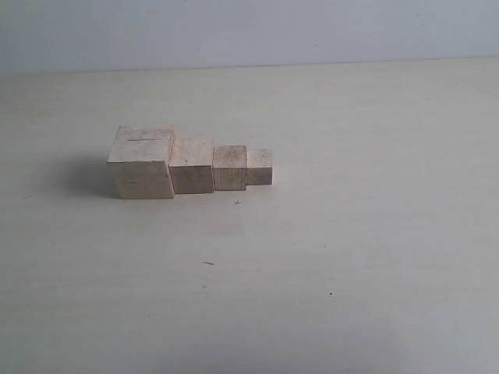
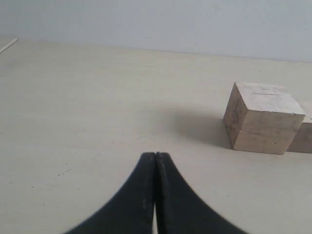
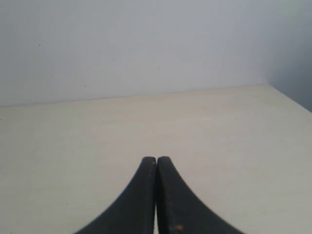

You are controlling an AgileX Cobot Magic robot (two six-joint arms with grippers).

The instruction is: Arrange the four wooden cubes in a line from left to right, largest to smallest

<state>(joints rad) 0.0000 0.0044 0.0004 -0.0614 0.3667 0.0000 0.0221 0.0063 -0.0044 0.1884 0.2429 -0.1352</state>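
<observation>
Four pale wooden cubes stand side by side in a row on the table in the exterior view. From left to right they are the largest cube (image 1: 143,163) with a thin dark crack on top, a second cube (image 1: 192,165), a third cube (image 1: 230,167) and the smallest cube (image 1: 260,167). Neighbours touch or nearly touch. The left wrist view shows the largest cube (image 2: 263,117) and a sliver of the second cube (image 2: 303,131) behind it. My left gripper (image 2: 155,155) is shut and empty, well short of the cubes. My right gripper (image 3: 156,159) is shut on nothing, with no cube in its view.
The pale table (image 1: 327,257) stretches around the row, with a light wall (image 1: 249,31) behind its far edge. A few small dark specks (image 1: 208,263) mark the surface in front of the cubes. Neither arm shows in the exterior view.
</observation>
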